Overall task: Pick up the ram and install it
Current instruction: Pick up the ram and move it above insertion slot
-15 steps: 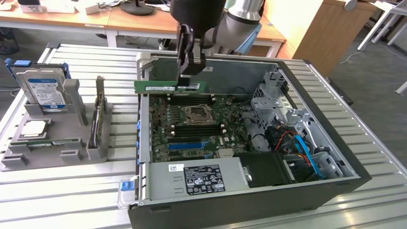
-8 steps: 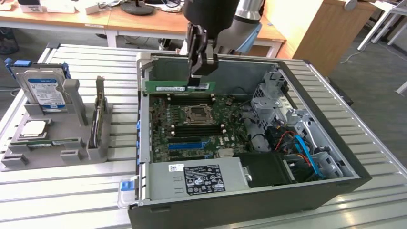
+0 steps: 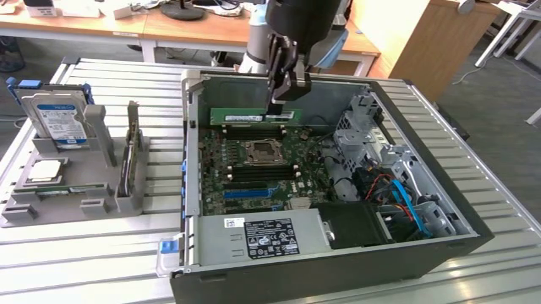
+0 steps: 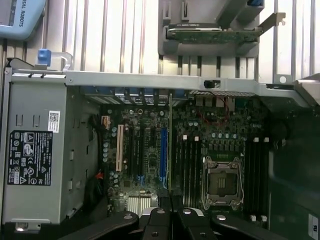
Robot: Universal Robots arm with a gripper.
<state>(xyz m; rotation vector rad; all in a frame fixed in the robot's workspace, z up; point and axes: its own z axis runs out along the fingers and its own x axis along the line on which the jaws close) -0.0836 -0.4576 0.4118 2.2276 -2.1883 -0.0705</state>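
The power supply (image 3: 253, 237) lies at lower centre of the frame, inside the open computer case (image 3: 439, 209) on the slatted worktop (image 3: 93, 266). At left, a grey holder (image 3: 76, 193) carries a silver drive (image 3: 61, 123). At upper centre, the gripper (image 3: 279, 114) is closed narrowly on the ram (image 3: 241, 116), held on edge over the black memory slots (image 3: 253, 133) beside the CPU socket (image 3: 262, 151). Contact with a slot cannot be determined.

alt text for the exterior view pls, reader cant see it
A robot arm's gripper, shut on the ram, holds the green stick level inside an open computer case, over the motherboard near its processor socket. A grey rack with a hard drive sits on the slatted metal table at the exterior view's left.
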